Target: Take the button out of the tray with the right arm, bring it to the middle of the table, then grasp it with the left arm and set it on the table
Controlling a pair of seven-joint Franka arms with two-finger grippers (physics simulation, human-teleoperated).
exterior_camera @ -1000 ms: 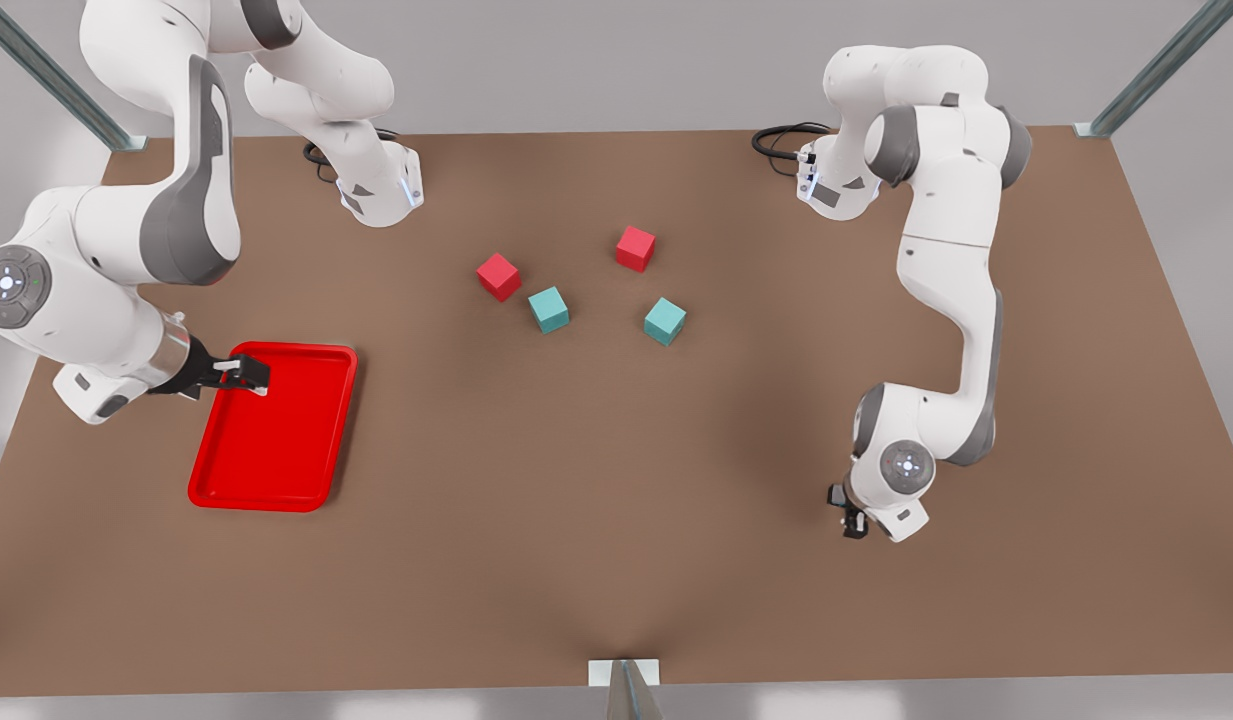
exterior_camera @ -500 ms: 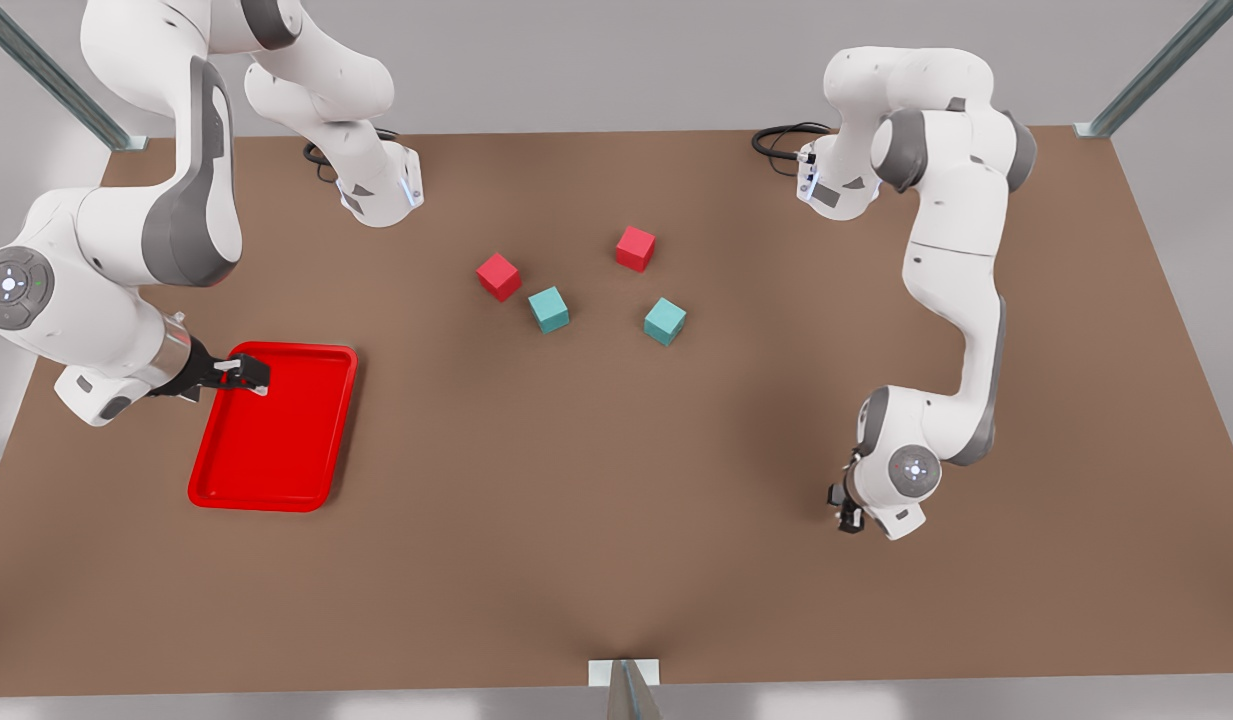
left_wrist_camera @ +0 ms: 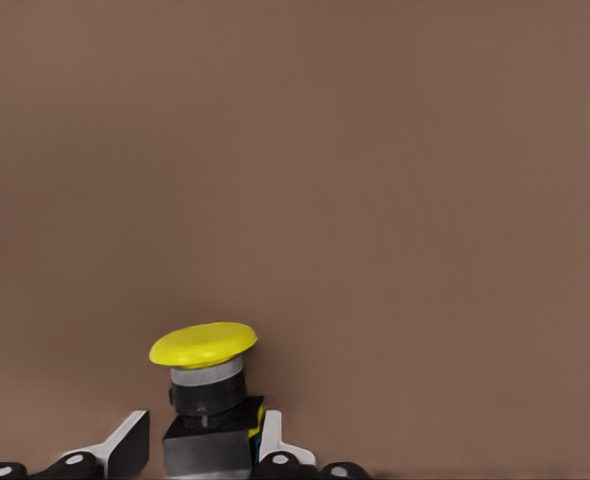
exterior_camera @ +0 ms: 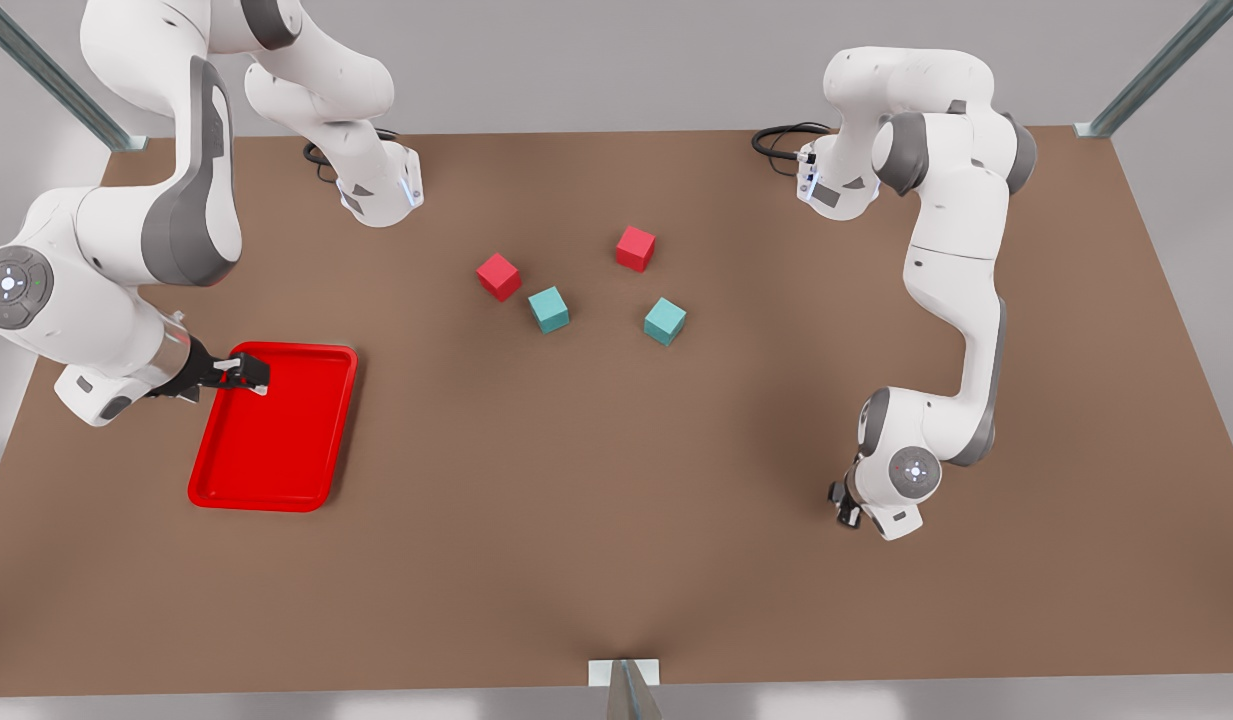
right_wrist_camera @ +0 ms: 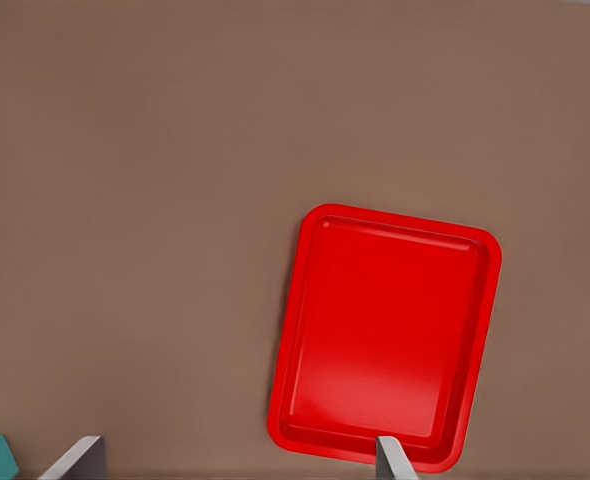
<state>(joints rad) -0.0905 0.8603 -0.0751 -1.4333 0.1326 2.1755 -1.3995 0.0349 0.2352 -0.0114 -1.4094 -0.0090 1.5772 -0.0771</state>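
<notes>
Yellow-capped button (dark boxy base)

I find no text, label, brand, number or sign that I can read anywhere.
</notes>
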